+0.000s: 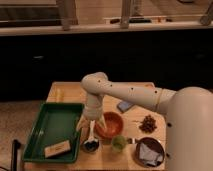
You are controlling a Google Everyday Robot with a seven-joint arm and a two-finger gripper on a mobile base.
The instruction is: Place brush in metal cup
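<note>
Here the pincer (pixel 90 125) hovers above the metal cup (pixel 91 145).

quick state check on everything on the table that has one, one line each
gripper: low over the table, between green tray and orange bowl
brush: standing in the metal cup
metal cup: upright, brush inside
orange bowl: upright
green cup: upright
green tray: flat, pale block inside
dark bowl: holds pale cloth
</note>
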